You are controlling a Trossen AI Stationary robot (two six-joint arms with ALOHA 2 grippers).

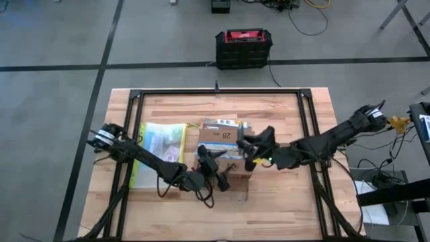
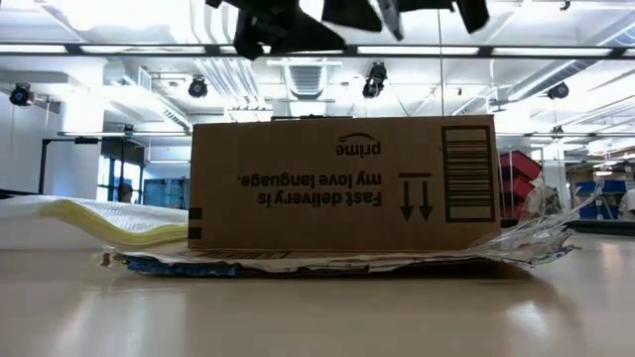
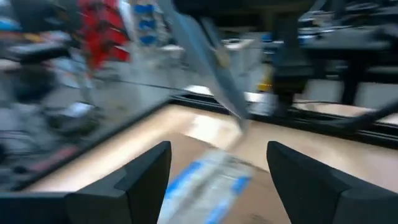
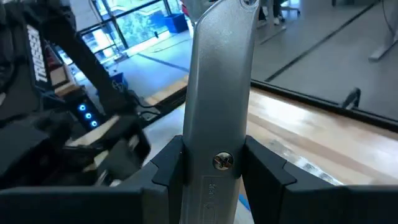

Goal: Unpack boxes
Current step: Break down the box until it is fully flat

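Observation:
The brown cardboard box (image 1: 232, 149) with a white label stands mid-table; in the low view the box (image 2: 342, 183) rests upside down on a flat, crumpled mailer (image 2: 337, 261). My left gripper (image 1: 212, 165) hovers open at the box's near left corner; in its wrist view, my left gripper (image 3: 217, 177) has only the box's upper face and a blue-and-white wrapper below the gap. My right gripper (image 1: 254, 153) hangs over the box's right side, shut on a silver utility knife (image 4: 219, 93), which also shows as a knife (image 3: 214, 68) in the left wrist view. My right gripper pinches the knife's flat metal handle (image 4: 219, 163) between its two fingers, one on each edge. The knife lies crosswise to the fingers. It is lifted clear of the box and table.
A clear, yellow-edged plastic pouch (image 1: 161, 153) lies flat left of the box. A black and red case (image 1: 243, 48) sits on the floor beyond the table's far edge. A black frame (image 1: 306, 128) rims the wooden table. Bare wood shows right of the box and along the near edge.

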